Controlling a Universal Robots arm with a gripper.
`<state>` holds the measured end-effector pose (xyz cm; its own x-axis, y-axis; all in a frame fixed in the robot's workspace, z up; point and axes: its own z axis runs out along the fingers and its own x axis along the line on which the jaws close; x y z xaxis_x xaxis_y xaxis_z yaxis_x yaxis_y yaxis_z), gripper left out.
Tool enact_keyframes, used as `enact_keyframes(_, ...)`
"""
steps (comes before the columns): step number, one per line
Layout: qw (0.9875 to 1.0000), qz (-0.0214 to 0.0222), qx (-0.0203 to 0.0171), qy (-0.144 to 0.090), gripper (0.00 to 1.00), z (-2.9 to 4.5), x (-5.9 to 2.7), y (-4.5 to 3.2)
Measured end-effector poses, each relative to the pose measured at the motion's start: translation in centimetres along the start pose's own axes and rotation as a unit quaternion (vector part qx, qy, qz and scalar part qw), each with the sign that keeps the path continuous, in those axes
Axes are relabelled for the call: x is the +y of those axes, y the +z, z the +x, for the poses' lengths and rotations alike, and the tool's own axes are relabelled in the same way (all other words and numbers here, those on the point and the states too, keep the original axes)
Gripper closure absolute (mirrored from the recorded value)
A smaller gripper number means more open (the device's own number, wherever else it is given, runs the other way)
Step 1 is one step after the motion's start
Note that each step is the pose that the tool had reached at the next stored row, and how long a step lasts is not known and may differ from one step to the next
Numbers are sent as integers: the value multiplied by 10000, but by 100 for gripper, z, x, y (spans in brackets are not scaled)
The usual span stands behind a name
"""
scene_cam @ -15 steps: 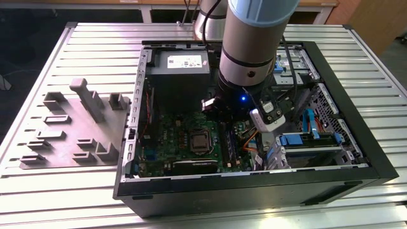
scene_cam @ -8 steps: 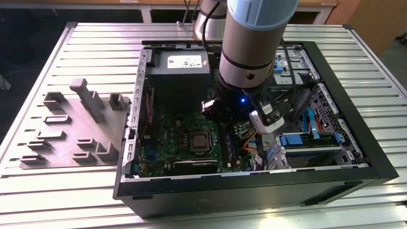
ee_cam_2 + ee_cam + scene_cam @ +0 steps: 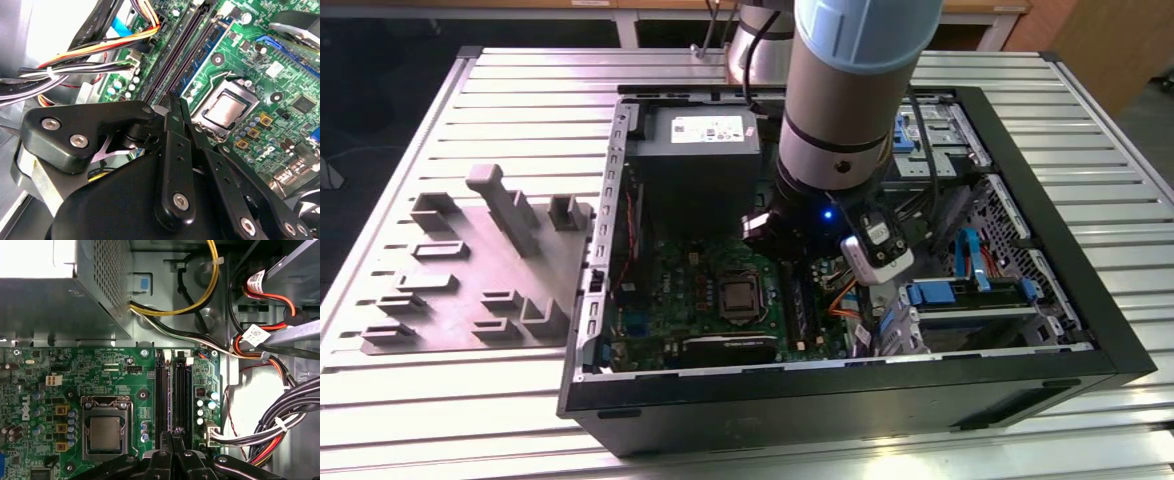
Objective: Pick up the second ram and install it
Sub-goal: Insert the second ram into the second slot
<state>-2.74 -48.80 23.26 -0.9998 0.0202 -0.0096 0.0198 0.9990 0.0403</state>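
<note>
Closest in both wrist views, the black hand (image 3: 178,99), fingers drawn together to a bare slit with nothing made out between them, tips down at the near end of the long black memory sockets (image 3: 161,395). Just past the tips in the second wrist view, a blue-green strip (image 3: 204,57) standing on edge along the processor side of the sockets, flecked with pale print too fine to read; no telling whether that strip is the second ram. From straight above in the first wrist view, the sockets as dark parallel bars with pale clips at the far end. Beside them, the bare silver processor (image 3: 105,432) in its latch frame on the green motherboard (image 3: 100,370), with white lettering along the board's edge and small part codes scattered about. On the sockets' other side, bundled cables (image 3: 295,405) in black, red and orange, two carrying white printed tags (image 3: 255,334). Farther off, a yellow lead (image 3: 214,280) and the perforated grey power supply (image 3: 60,305). In the exterior view, the arm (image 3: 854,90) reaching down into the open black case (image 3: 827,410), a blue light (image 3: 829,213) at its wrist, white stickers (image 3: 707,128) on the power supply's top, blue latches (image 3: 947,292) at the drive bay. Off to the exterior view's left, the grey fixture plate (image 3: 467,270) with its blocks, on the slatted metal tabletop (image 3: 427,420).
</note>
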Motion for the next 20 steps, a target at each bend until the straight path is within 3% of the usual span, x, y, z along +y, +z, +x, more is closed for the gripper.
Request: enact_keyframes(20, 10000, -2, -4, 1, 89, 15, 14, 49)
